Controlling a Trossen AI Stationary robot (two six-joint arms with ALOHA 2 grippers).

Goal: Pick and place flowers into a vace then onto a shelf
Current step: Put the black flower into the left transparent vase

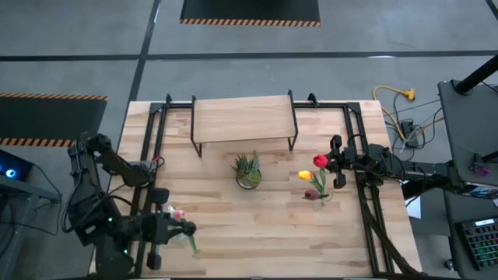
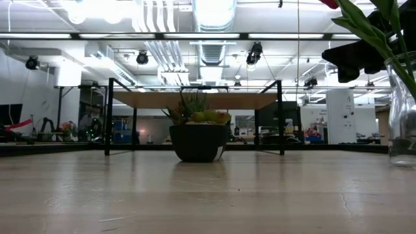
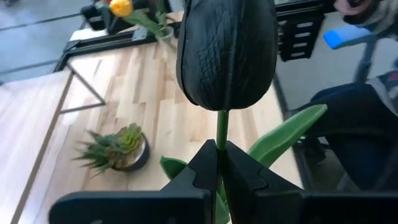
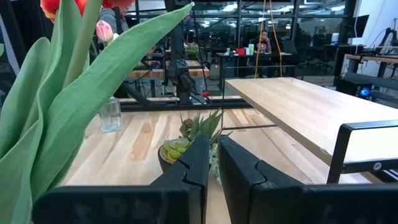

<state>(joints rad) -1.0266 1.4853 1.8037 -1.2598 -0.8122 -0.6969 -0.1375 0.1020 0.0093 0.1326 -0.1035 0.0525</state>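
Your left pincer [image 3: 221, 165] clamps dark tulip [image 3: 225, 53] high on stem: lower end may swing. Right pincer [image 4: 211, 163] near-closed, probably empty; red tulip [image 1: 320, 162] beside it.

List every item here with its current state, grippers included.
left gripper: shut on the dark tulip's stem
dark tulip: held above the table
right gripper: shut, nothing between its fingers
red tulip: upright beside the right gripper
vase: upright, stems inside
yellow tulip: leaning out of the vase
shelf: standing, nothing on it
potted plant: upright before the shelf
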